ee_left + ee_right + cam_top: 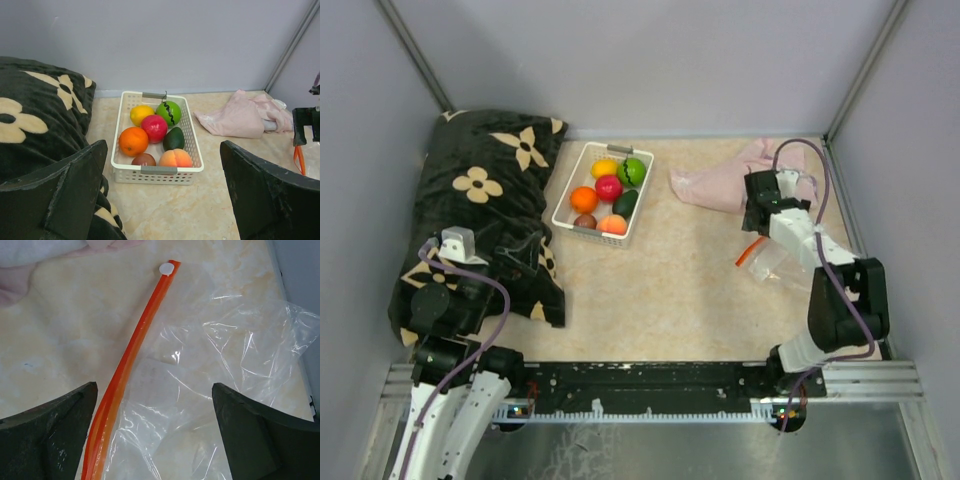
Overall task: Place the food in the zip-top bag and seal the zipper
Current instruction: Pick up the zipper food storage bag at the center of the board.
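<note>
The food lies in a white slotted basket point(566, 212): an orange point(133, 141), a yellow fruit point(141, 114), a red one point(154, 128), a bright green one point(169, 112), a dark green one point(174, 138), a brown one point(144, 160) and a peach point(175, 158). The clear zip-top bag point(220, 390) lies flat at the table's right point(778, 264), empty. Its red-orange zipper point(135, 347) has a white slider at the far end. My right gripper point(154, 387) is open just above the bag, its fingers straddling the zipper and the bag. My left gripper point(164, 145) is open and empty, over the black cloth and facing the basket.
A black flower-patterned cloth point(485, 210) fills the left side, next to the basket point(195, 150). A pink cloth point(730, 180) lies at the back right, just beyond the bag. Grey walls close in the back and both sides. A metal rail point(650, 380) runs along the near edge.
</note>
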`<state>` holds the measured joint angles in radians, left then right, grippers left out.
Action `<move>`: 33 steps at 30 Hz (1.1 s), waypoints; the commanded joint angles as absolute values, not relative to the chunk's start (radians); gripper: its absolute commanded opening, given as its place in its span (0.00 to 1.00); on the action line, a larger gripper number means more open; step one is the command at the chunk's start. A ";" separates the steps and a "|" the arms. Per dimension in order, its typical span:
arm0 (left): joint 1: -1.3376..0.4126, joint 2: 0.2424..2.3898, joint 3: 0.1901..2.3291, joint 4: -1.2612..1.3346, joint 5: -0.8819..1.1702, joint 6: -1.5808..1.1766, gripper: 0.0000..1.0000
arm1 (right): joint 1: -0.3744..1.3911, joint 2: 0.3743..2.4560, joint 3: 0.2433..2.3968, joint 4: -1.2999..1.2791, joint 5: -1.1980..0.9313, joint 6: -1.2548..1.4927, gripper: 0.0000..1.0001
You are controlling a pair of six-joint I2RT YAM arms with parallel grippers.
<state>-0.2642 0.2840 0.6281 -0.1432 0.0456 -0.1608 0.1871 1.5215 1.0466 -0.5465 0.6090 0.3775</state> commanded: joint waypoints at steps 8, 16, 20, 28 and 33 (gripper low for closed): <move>-0.282 0.281 0.647 -0.142 0.038 -0.158 1.00 | 0.199 1.707 1.115 -0.511 0.723 0.367 0.87; -0.284 0.286 0.647 -0.140 0.048 -0.160 1.00 | 0.200 1.677 1.075 -0.482 0.715 0.358 0.47; -0.284 0.297 0.650 -0.140 0.062 -0.165 1.00 | 0.201 1.623 1.040 -0.465 0.705 0.352 0.22; -0.284 0.396 0.685 -0.186 0.180 -0.208 1.00 | 0.265 1.486 0.971 -0.438 0.665 0.336 0.02; -0.285 0.496 0.706 -0.214 0.324 -0.258 1.00 | 0.335 1.380 0.923 -0.392 0.591 0.333 0.00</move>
<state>-0.2756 0.4412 0.6727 -0.1879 0.1802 -0.2066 0.2905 1.4803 0.9535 -0.4637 0.6361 0.3332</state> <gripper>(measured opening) 0.998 0.009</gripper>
